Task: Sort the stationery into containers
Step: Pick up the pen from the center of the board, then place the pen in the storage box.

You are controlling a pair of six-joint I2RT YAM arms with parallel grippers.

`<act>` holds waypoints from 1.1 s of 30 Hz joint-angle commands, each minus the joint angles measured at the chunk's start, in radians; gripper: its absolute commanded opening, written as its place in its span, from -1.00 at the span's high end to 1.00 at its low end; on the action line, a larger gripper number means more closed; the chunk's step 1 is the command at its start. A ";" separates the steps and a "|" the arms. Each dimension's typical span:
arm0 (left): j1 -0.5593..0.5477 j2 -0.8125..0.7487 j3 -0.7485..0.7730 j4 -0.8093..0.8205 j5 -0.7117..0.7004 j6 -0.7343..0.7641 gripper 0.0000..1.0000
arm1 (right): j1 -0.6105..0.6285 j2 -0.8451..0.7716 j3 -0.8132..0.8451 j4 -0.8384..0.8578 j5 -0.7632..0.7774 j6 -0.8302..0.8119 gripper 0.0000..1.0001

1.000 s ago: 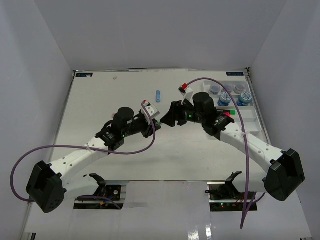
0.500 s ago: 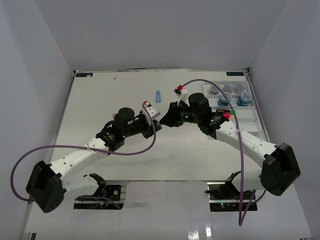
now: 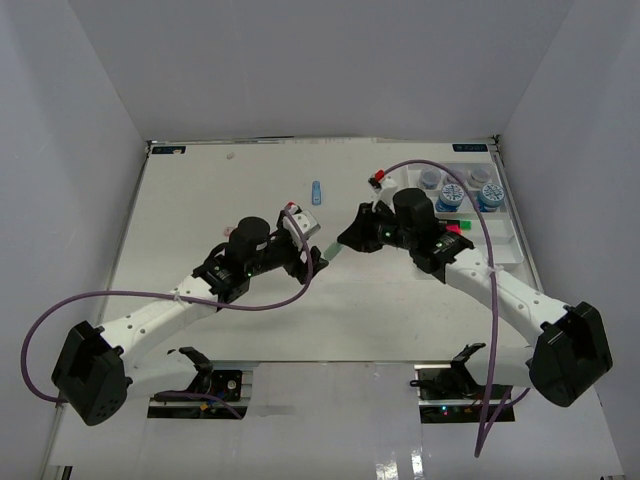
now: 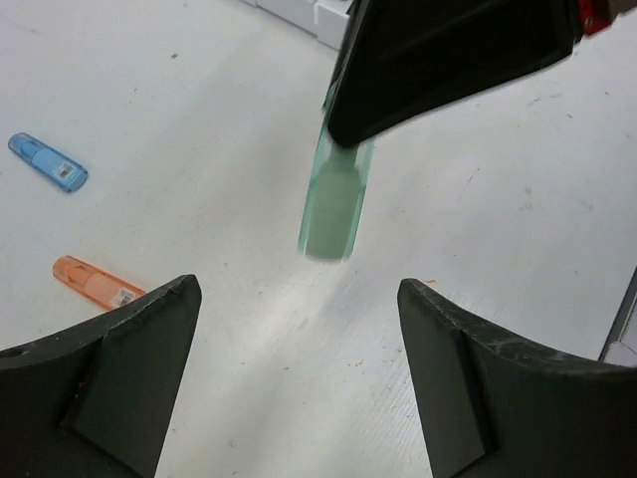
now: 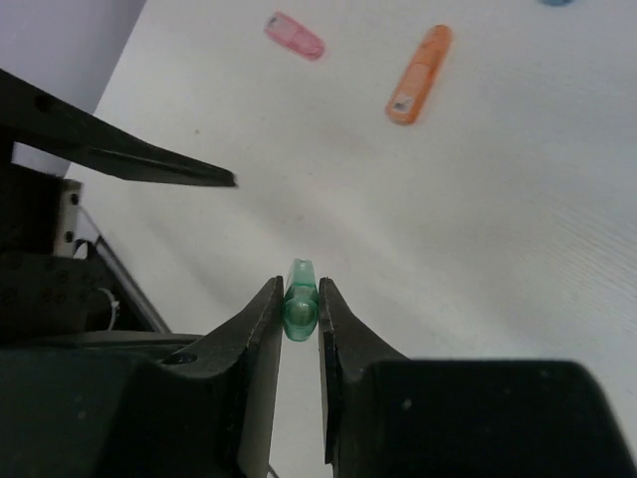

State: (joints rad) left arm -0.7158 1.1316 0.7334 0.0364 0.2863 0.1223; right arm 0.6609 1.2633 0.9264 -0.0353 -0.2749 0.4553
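Note:
A pale green highlighter (image 5: 300, 304) is clamped between the fingers of my right gripper (image 5: 299, 291), which holds it well above the table. In the top view the green highlighter (image 3: 333, 251) sticks out of the right gripper (image 3: 345, 242) toward my left gripper (image 3: 312, 262). In the left wrist view the left gripper (image 4: 297, 289) stands wide open with nothing between its fingers. The green highlighter (image 4: 333, 199) hangs just ahead of it. The white tray (image 3: 497, 242) lies at the back right.
Several blue and grey jars (image 3: 452, 192) and two highlighters (image 3: 455, 228) sit in the tray. A blue highlighter (image 3: 317, 191) lies on the table behind the grippers. An orange highlighter (image 5: 419, 75) and a pink one (image 5: 295, 36) lie loose nearby.
The left gripper has opened and let go of the green highlighter. The right gripper has shut on it and drawn back slightly to the right.

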 commanded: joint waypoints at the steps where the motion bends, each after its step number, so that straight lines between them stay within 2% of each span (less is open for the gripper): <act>1: 0.001 -0.021 0.003 0.000 -0.087 -0.029 -0.85 | -0.095 -0.077 -0.050 -0.073 0.098 -0.046 0.80; 3: -0.001 -0.009 0.011 -0.010 -0.122 -0.042 -0.95 | -0.197 -0.133 -0.081 -0.097 0.127 -0.064 0.80; 8: -0.001 0.045 0.046 -0.065 -0.258 -0.096 -0.96 | -0.464 -0.218 -0.175 -0.173 0.215 -0.107 0.79; 14: 0.004 0.122 0.101 -0.142 -0.426 -0.162 -0.96 | -0.700 -0.191 -0.224 -0.163 0.180 -0.133 0.79; 20: 0.055 0.197 0.153 -0.216 -0.495 -0.245 -0.96 | -0.791 -0.078 -0.238 -0.120 0.122 -0.141 0.77; 23: 0.088 0.212 0.164 -0.236 -0.486 -0.292 -0.96 | -0.813 -0.035 -0.255 -0.055 0.076 -0.129 0.67; 27: 0.173 0.220 0.175 -0.250 -0.457 -0.345 -0.96 | -0.822 0.022 -0.232 -0.051 0.062 -0.132 0.53; 30: 0.222 0.227 0.184 -0.263 -0.438 -0.375 -0.96 | -0.837 0.048 -0.225 -0.054 0.060 -0.124 0.34; 33: 0.260 0.238 0.185 -0.273 -0.427 -0.411 -0.96 | -0.845 0.047 -0.228 -0.064 0.089 -0.121 0.04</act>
State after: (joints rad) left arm -0.4828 1.3685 0.8833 -0.2150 -0.1642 -0.2310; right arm -0.1711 1.3117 0.6769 -0.1246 -0.1909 0.3378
